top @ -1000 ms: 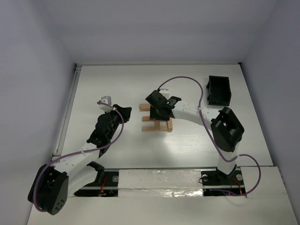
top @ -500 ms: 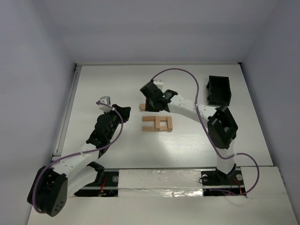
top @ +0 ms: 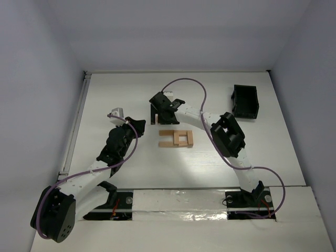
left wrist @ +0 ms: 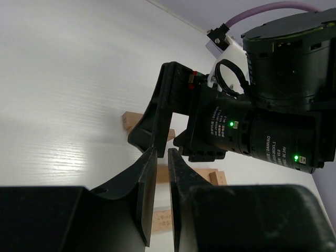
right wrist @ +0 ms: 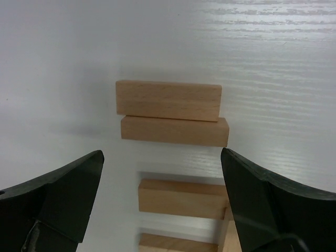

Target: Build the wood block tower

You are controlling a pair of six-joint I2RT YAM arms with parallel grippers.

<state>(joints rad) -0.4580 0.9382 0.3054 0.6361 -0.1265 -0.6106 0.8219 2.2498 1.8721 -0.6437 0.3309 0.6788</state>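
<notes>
Since these blocks [right wrist: 168, 100] look light and slick, my right claw [right wrist: 161, 153], spread empty, should pinch one's short ends.

Top view sits high above and behind the arm bases [top: 247, 199], looking down and forward, far enough back to take in the whole table [top: 105, 105]. Left wrist camera rides some way above the table, staring past its own left tool [left wrist: 160, 155] straight at the right arm [left wrist: 262, 131], very close. Right wrist camera points steeply down, tight on the wood blocks [right wrist: 170, 113], with the right tool [right wrist: 161, 153] framing both sides. All three views catch wood blocks.
</notes>
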